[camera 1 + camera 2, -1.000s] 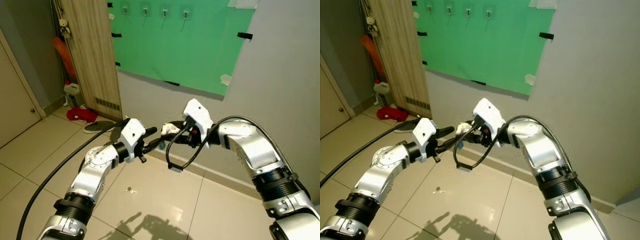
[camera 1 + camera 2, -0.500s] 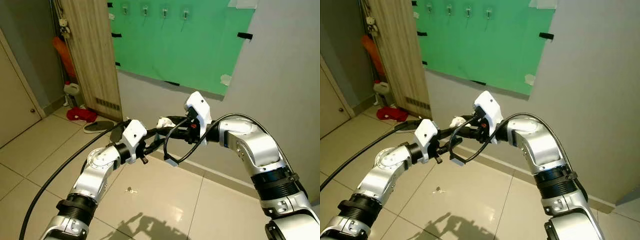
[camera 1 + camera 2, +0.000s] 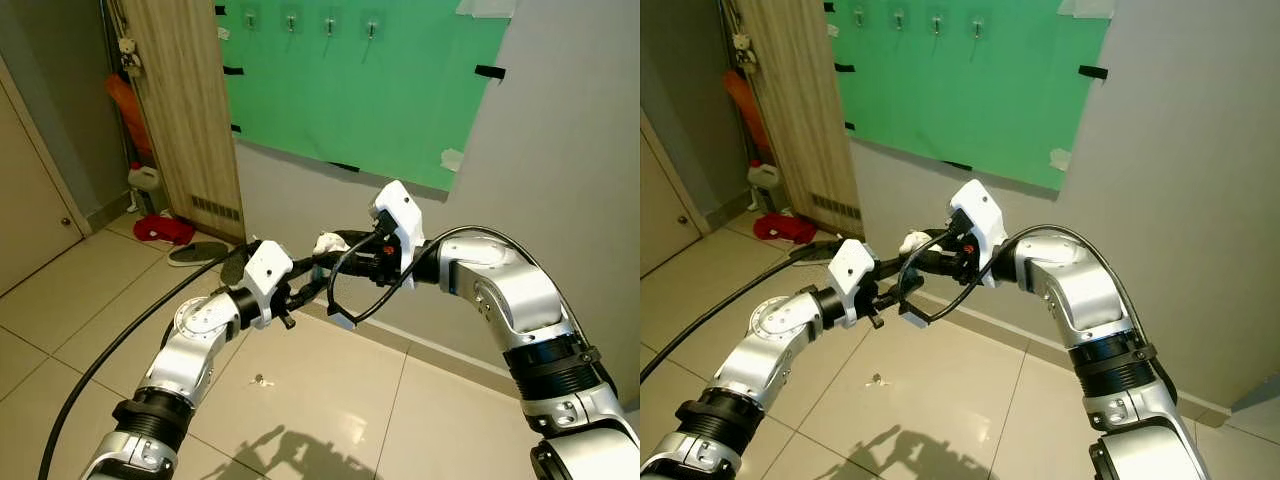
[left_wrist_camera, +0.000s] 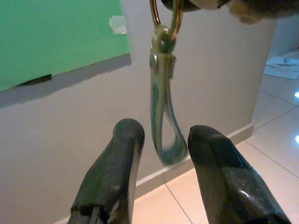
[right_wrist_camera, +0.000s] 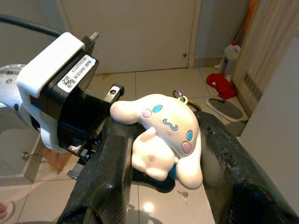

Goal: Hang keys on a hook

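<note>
While both silver arms met in front of the grey wall, the right pincer (image 5: 161, 154) was clamped on a soft-looking white rubbery puppy-shaped key charm (image 5: 163, 135) with long rounded ears, blue eyes and pink cheeks, its two matte black fingers pressed against either side of the figure. From the charm a small brass-coloured metal ring (image 4: 164, 16) hung down, carrying a glossy teal strap loop (image 4: 163, 116) that dangled between the fingers of the left pincer (image 4: 161, 140); those rounded black fingers stood apart, not touching the strap. Seen from the head, the two pincers met at mid-height above the glossy beige floor tiles (image 3: 330, 400). High on the wall, a flat green sheet (image 3: 370, 90) taped at its edges bore a row of small metal hooks (image 3: 329, 25), well above the keys. To the left stood a wood-grain panel (image 3: 185, 110).
</note>
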Robot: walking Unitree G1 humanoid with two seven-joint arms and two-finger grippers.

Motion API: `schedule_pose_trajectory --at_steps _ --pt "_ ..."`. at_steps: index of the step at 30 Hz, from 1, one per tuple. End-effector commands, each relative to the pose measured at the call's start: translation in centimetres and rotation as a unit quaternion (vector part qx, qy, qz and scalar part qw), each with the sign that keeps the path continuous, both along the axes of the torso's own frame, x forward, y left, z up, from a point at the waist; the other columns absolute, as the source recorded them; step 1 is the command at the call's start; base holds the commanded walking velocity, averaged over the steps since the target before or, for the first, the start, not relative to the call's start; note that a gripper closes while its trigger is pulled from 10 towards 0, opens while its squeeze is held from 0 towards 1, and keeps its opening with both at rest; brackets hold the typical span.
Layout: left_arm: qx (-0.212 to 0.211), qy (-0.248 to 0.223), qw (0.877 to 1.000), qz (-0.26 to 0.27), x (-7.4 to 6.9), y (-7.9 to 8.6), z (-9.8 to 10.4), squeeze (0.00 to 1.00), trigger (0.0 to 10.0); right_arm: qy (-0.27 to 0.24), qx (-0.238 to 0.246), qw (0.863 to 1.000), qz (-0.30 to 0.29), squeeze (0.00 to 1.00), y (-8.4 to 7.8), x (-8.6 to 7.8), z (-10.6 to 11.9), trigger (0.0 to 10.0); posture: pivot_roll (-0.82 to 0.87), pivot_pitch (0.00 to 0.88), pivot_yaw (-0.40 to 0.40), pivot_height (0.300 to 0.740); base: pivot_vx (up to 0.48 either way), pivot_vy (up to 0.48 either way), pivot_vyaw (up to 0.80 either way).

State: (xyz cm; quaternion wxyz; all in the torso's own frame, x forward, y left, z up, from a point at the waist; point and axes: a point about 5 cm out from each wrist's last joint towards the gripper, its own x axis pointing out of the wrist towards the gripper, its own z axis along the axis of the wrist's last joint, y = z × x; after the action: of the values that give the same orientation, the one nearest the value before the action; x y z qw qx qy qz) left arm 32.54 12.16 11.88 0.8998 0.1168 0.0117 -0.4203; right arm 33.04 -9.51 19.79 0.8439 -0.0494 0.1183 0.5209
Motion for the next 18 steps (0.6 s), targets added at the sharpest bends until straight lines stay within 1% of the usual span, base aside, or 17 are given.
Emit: schedule_pose_trajectory --at_steps 1,12,18 --pt "-0.001 0.001 1.000 0.007 -0.02 0.34 -0.06 0.00 10.0 -0.015 0.010 1.000 -0.004 0.00 -0.16 0.15 1.26 10.0 -0.08 0.000 -0.006 0.740 0.000 0.000 0.00" --pt "-0.002 0.008 1.000 0.008 -0.17 0.24 -0.55 0.00 10.0 -0.016 0.018 1.000 -0.010 0.00 -0.20 0.28 1.59 10.0 -0.08 0.000 -0.006 0.740 0.000 0.000 0.00" --pt "-0.001 0.008 1.000 0.013 -0.29 0.61 -0.58 0.00 10.0 -0.013 0.005 1.000 -0.020 0.00 -0.76 0.48 1.09 10.0 -0.08 0.000 -0.005 0.740 0.000 0.000 0.00"
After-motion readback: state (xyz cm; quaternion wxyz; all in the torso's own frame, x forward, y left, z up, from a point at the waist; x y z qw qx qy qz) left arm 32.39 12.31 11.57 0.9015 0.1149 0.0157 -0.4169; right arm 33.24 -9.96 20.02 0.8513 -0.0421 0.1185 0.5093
